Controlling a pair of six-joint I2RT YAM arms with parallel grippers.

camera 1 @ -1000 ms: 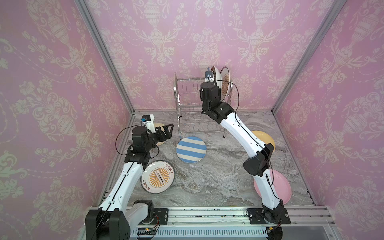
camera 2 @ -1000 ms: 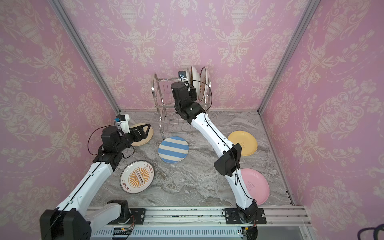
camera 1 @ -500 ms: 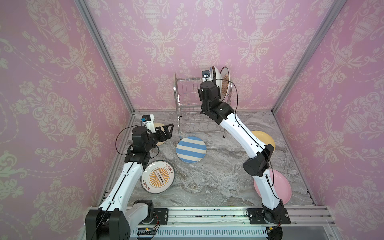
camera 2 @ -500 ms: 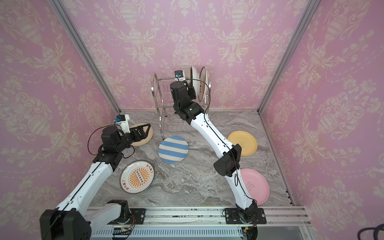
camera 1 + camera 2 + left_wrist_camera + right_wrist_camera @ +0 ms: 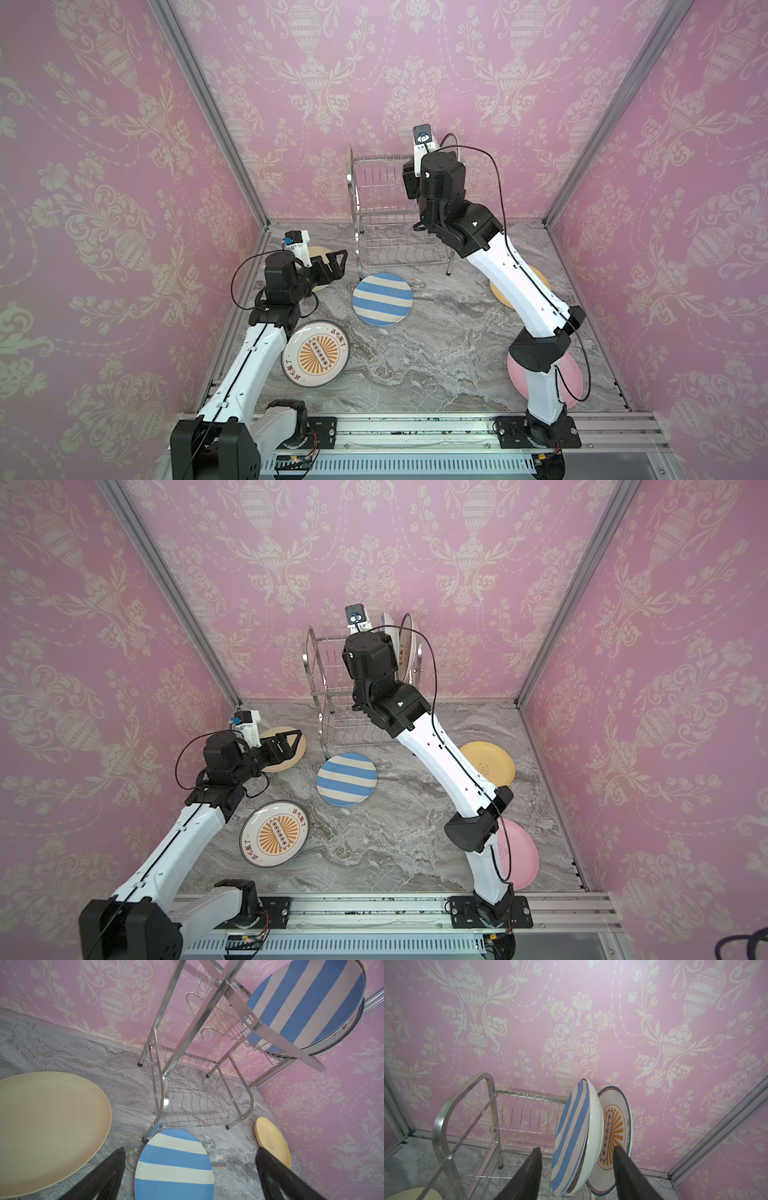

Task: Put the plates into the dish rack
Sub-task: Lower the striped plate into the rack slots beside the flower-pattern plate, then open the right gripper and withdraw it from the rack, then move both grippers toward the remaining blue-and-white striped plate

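Evidently done releasing, the right gripper [image 5: 577, 1148] has backed clear of the rack's [image 5: 444, 1109] striped plate [image 5: 572, 1126]; the open left gripper [image 5: 191, 1148] should grab the flat striped plate [image 5: 47, 1118].

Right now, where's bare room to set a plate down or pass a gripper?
Rack: upper tier bare left of the racked plates; lower tier bare. Table: open patch between the flat striped plate, sunburst plate and pink plate. Crowded: the rack's right end, right gripper in front of the plates; cream plate by the left gripper.
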